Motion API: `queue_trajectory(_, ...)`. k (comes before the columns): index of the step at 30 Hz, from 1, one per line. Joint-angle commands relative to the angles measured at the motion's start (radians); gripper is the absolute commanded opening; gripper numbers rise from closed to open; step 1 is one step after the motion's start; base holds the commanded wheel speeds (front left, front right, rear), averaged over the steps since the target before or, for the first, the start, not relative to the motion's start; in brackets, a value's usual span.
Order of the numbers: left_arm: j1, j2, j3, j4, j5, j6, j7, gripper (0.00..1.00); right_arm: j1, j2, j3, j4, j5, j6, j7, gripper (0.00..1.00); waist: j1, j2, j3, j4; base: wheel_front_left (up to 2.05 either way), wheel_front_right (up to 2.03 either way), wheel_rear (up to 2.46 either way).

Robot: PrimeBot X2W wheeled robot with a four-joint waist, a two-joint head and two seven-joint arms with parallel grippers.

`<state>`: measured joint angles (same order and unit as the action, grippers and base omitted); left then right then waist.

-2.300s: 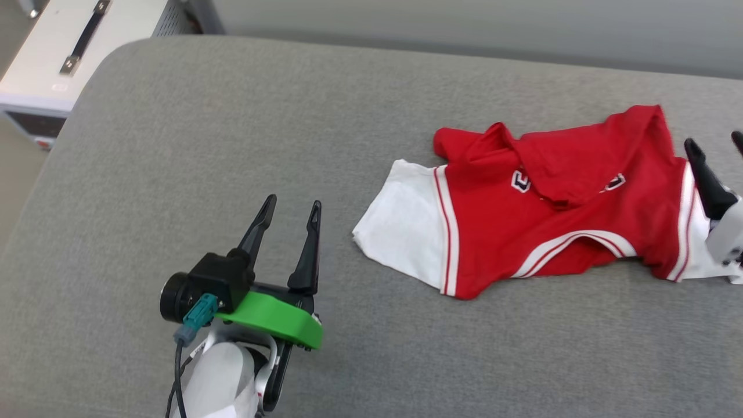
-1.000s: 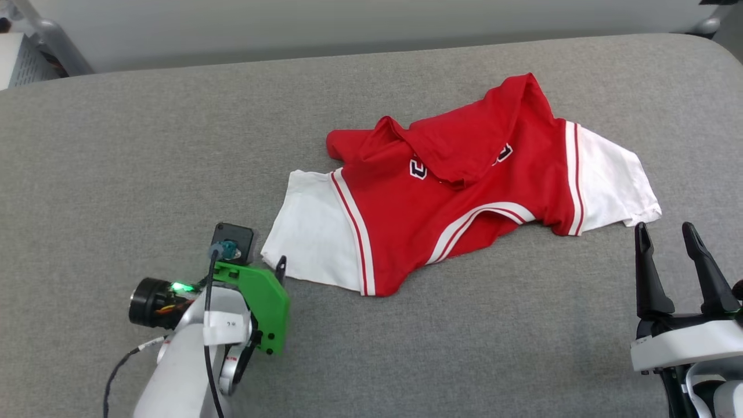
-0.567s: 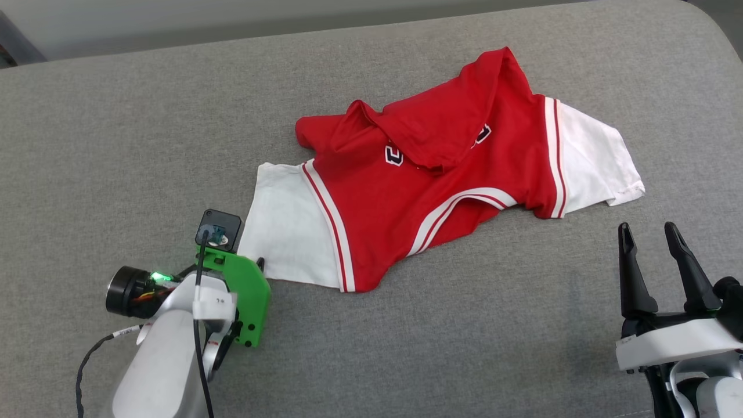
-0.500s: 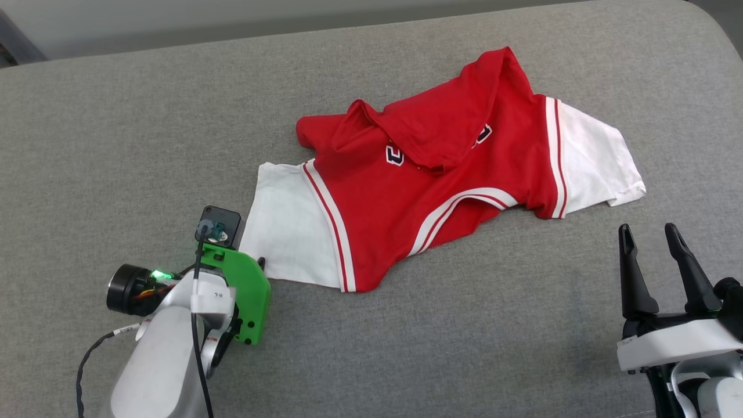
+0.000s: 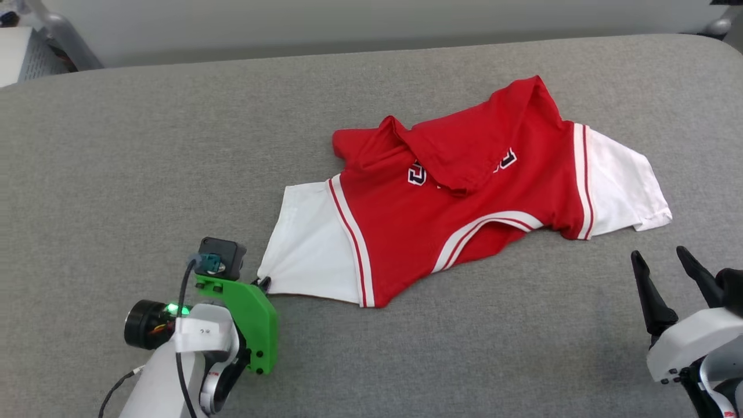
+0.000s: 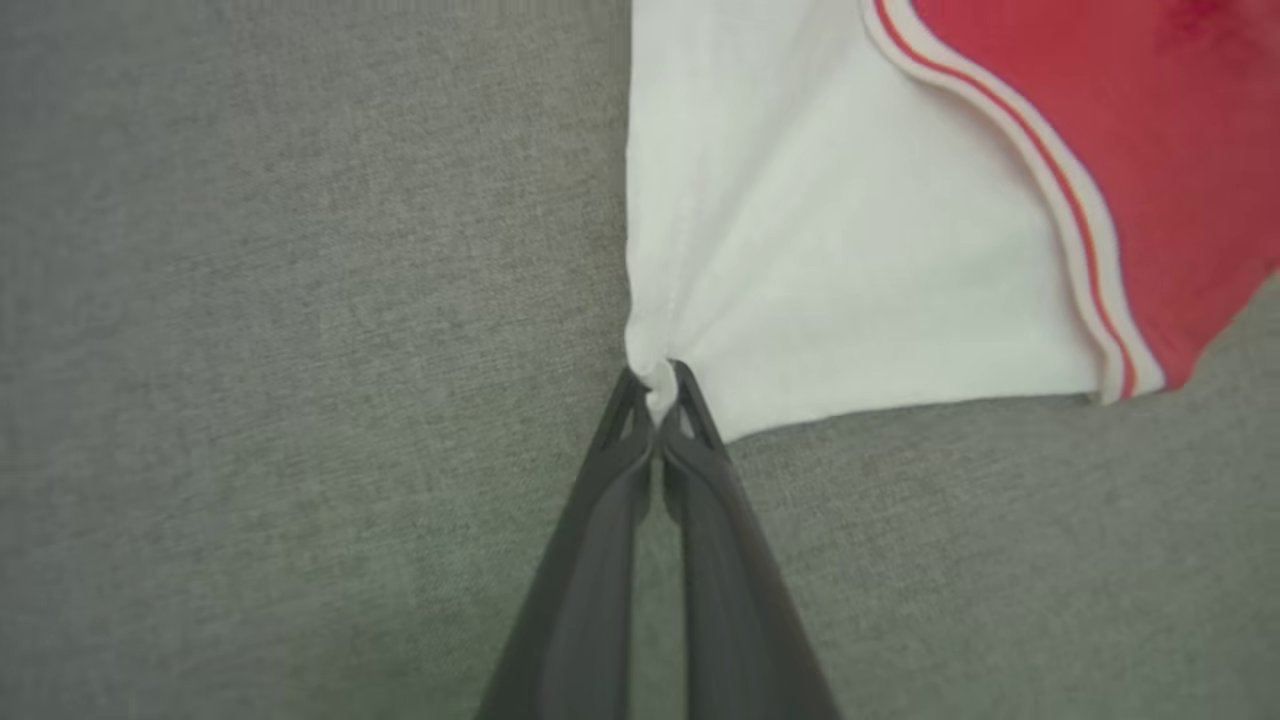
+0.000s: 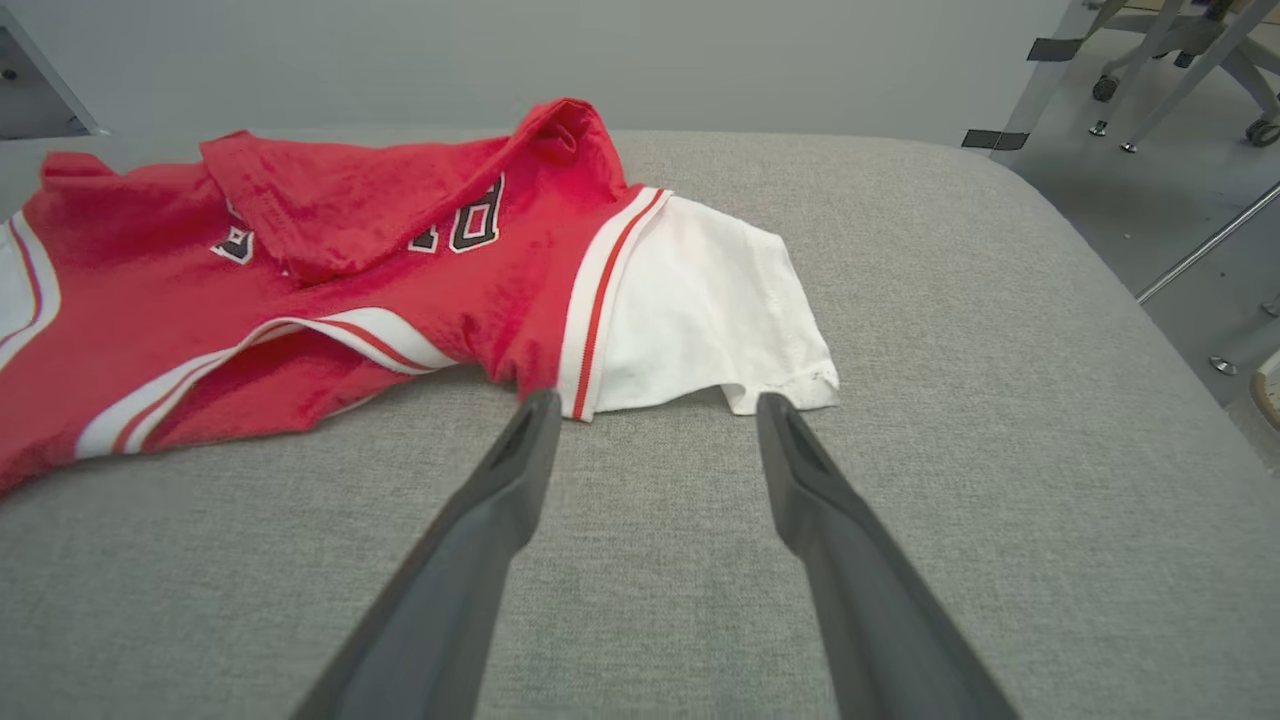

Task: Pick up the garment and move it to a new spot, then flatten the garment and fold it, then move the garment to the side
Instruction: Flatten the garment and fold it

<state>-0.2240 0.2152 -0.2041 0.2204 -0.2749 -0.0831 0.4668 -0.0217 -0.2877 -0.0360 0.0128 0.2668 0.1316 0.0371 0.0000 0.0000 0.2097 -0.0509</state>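
Left wrist view is showing our left gripper [image 6: 657, 385] pinching the shirt [image 6: 850, 290] by a corner of its white sleeve, fingers clamped on cloth. The shirt is lying rumpled on the grey cushion [image 5: 145, 145]. Our right gripper [image 7: 657, 403] is hovering, fingers spread wide, just short of the other sleeve. We are judging this the pick-up step; next we are needing that sleeve gripped, then a lift.

left forearm [image 5: 162, 383]: pale, rising from lower left of head view, wrist turned down | left gripper [image 6: 657, 385]: fingers pressed together, tips pinching white sleeve corner of garment [image 6: 850, 300] | right gripper [image 5: 659, 255]: lower right, fingers spread, tips pointing up, apart from garment
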Motion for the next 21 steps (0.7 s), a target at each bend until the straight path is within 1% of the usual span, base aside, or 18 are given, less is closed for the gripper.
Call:
queue_trajectory(1, 0.020, 0.010, 0.017, -0.026, -0.010, 0.009, -0.007, 0.00, -0.004, -0.015, -0.001, -0.010, -0.005, -0.001, 0.043, 1.00, 0.0000, 0.0000, -0.024, 0.034, 0.00, 0.00, 0.00)
queue_trajectory(3, 0.044, 0.011, 0.031, -0.068, -0.024, 0.019, -0.010, 0.00, -0.016, -0.038, -0.007, -0.023, -0.013, -0.001, 0.117, 1.00, 0.0000, 0.0000, -0.026, 0.047, 0.00, 0.00, 0.00)
queue_trajectory(6, 0.085, -0.011, 0.051, -0.149, -0.075, 0.025, -0.005, 0.00, -0.047, -0.069, -0.022, -0.031, -0.001, -0.001, 0.249, 1.00, 0.0000, 0.0000, -0.020, 0.068, 0.00, 0.00, 0.00)
queue_trajectory(9, 0.118, -0.008, 0.047, -0.222, -0.089, 0.025, 0.025, 0.00, -0.089, -0.080, -0.036, -0.025, 0.073, -0.001, 0.394, 1.00, 0.0000, 0.0000, -0.009, 0.085, 0.00, 0.00, 0.00)
queue_trajectory(11, 0.134, -0.007, 0.042, -0.271, -0.096, 0.027, 0.046, 0.00, -0.130, -0.124, -0.047, -0.011, 0.082, -0.001, 0.492, 1.00, 0.0000, 0.0000, 0.007, 0.098, 0.00, 0.00, 0.00)
queue_trajectory(13, 0.139, -0.005, 0.039, -0.303, -0.099, 0.029, 0.058, 0.00, -0.173, -0.155, -0.057, 0.018, 0.092, -0.001, 0.561, 1.00, 0.0000, 0.0000, 0.023, 0.108, 0.00, 0.00, 0.00)
queue_trajectory(17, 0.136, -0.004, 0.029, -0.349, -0.101, 0.030, 0.074, 0.00, -0.248, -0.209, -0.058, 0.097, 0.093, -0.001, 0.658, 1.00, 0.0000, 0.0000, 0.060, 0.133, 0.00, 0.00, 0.00)
queue_trajectory(21, 0.129, -0.003, 0.019, -0.382, -0.097, 0.033, 0.082, 0.00, -0.309, -0.241, -0.054, 0.180, 0.083, -0.001, 0.702, 1.00, 0.0000, 0.0000, 0.098, 0.153, 0.00, 0.00, 0.00)
